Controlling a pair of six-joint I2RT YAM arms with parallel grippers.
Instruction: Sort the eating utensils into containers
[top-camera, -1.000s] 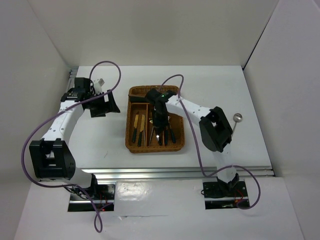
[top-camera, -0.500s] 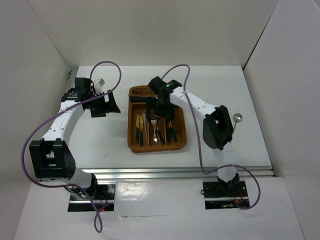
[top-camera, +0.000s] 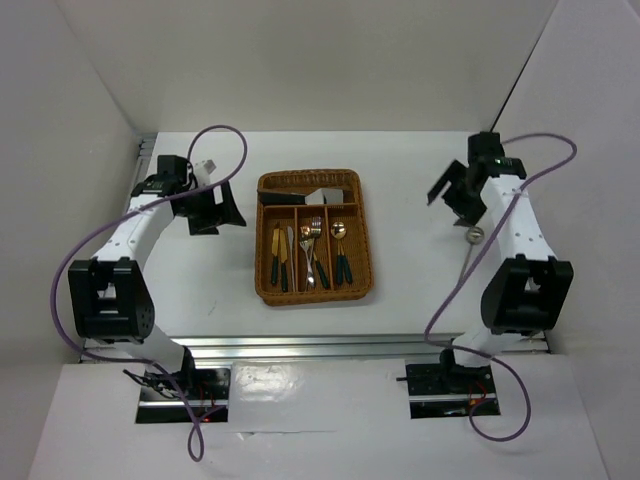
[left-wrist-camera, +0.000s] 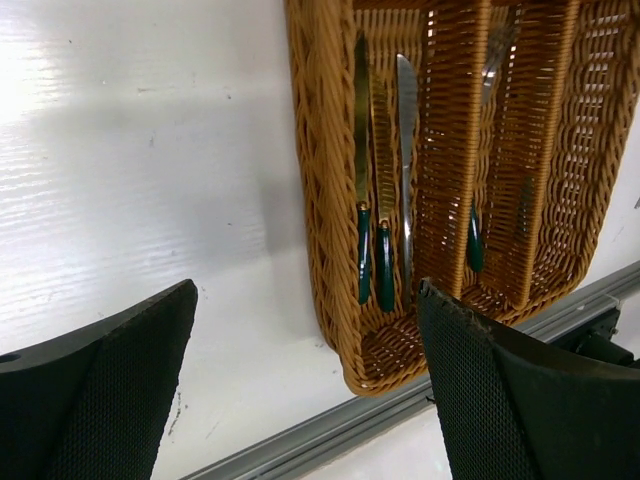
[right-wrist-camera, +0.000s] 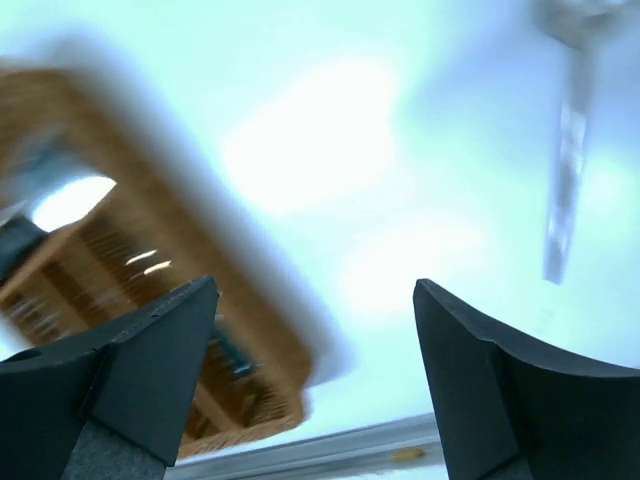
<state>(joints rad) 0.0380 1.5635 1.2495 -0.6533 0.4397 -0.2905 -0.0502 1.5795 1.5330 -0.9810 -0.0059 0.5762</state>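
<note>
The brown wicker tray (top-camera: 266, 268) lies mid-table with its containers filled: knives (top-camera: 280, 256) in the left slot, forks (top-camera: 312, 250) in the middle, spoons (top-camera: 340, 245) in the right, and a silver server (top-camera: 323, 194) in the crosswise slot. One silver spoon (top-camera: 475, 237) lies on the table at the right. My right gripper (top-camera: 452, 197) hangs open just above and left of it; the blurred right wrist view shows the spoon (right-wrist-camera: 565, 150) and tray (right-wrist-camera: 150, 270) beyond the open gripper (right-wrist-camera: 315, 290). My left gripper (top-camera: 218, 212) stands open left of the tray (left-wrist-camera: 330, 230), facing the knives (left-wrist-camera: 362, 180).
White walls close in the table at the back and both sides. A metal rail (top-camera: 360, 343) runs along the near edge. Purple cables (top-camera: 220, 135) loop over both arms. Bare white tabletop lies on either side of the tray.
My right gripper opened and rose out of the tray, then swung far right to near the lone spoon. The left gripper has hardly moved, only its arm shifted slightly.
</note>
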